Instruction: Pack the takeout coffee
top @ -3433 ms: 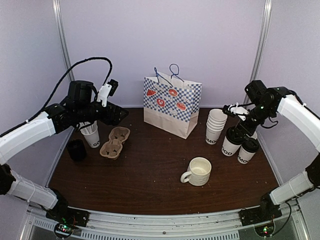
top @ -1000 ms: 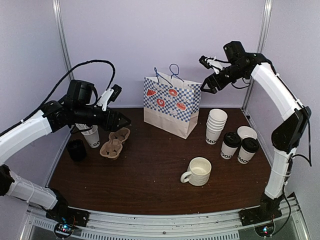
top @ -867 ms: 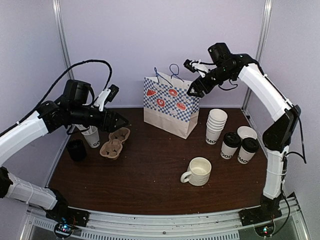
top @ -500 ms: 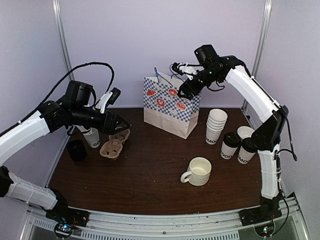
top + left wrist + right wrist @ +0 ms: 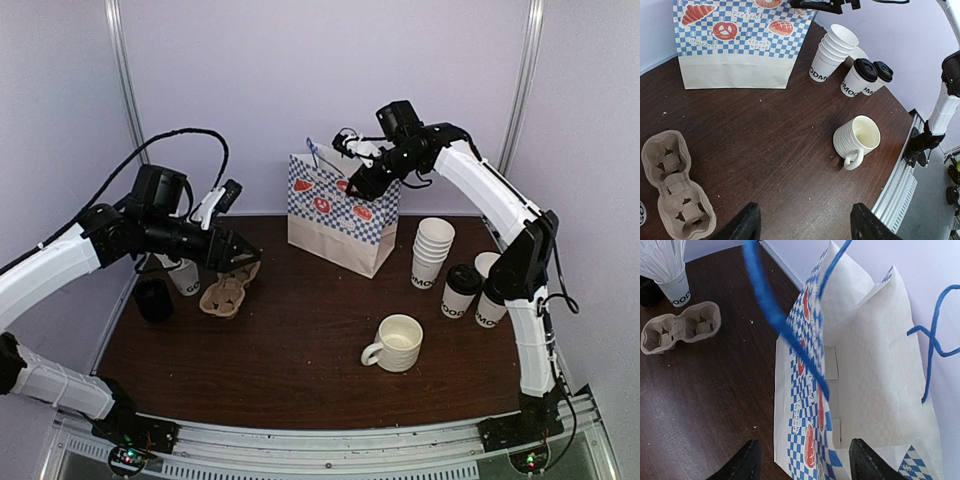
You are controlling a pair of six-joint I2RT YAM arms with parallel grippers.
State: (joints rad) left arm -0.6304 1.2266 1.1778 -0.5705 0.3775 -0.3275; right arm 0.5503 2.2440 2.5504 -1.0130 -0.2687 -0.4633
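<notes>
The two takeout coffee cups (image 5: 476, 294) with black lids stand on the right side of the bench (image 5: 300, 360). They are not packed yet.

The right end effector (image 5: 349, 187) hangs over the open paper bag (image 5: 345, 212) with its fingers wide and nothing in them. The blue string handle (image 5: 775, 315) is right in front of it. If a finger hooks that string, the bag may tip over. The left end effector (image 5: 802, 225) is also wide and holds nothing. It hovers over the brown cup tray (image 5: 228, 285) on the left, well apart from the coffee. A bump could push the light tray away.

The bag says "Pretzel", "croissant" and "french bread". The cups show parts of words, like "GOO" and "DMO".
</notes>
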